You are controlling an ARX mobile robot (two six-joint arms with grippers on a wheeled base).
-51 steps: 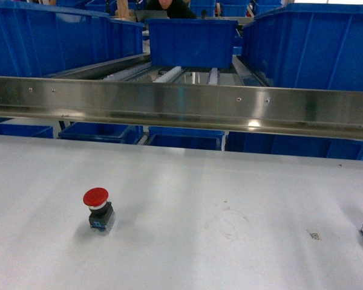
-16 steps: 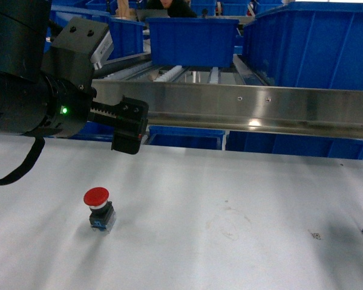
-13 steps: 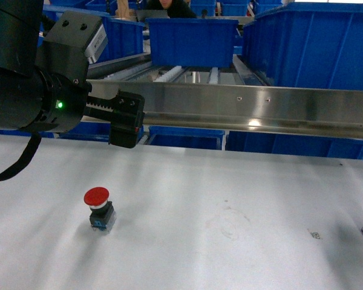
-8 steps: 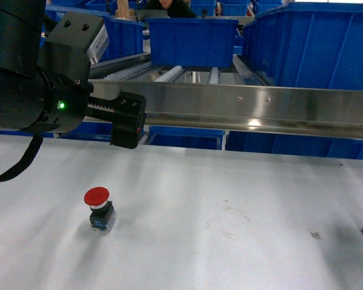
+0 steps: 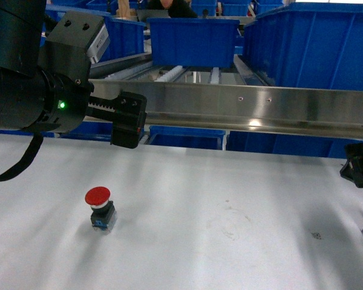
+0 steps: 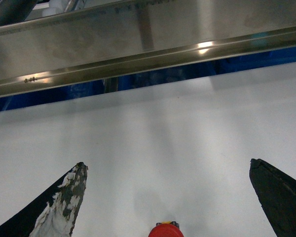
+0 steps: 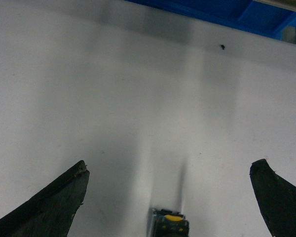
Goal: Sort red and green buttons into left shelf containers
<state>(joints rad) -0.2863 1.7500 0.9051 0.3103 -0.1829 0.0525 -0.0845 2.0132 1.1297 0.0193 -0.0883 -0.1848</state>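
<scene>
Since 3.2 s ago, both arms have entered. Left gripper (image 6: 167, 197) is spread wide and empty above the red button (image 6: 166, 230), which sits between its tips; right gripper (image 7: 167, 197) likewise over the green button (image 7: 169, 223). Risk: an off-centre descent tips a cap-heavy button. Containers (image 5: 48, 36) lie beyond.

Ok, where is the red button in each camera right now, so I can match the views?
Head: the red button stands on the white table, lower left, below the left claw.
Left wrist: only its red cap shows at the bottom edge, between the open claw's fingers.
Right wrist: not in it.
Shared landmark: the steel rail, in the head and left wrist views.
</scene>
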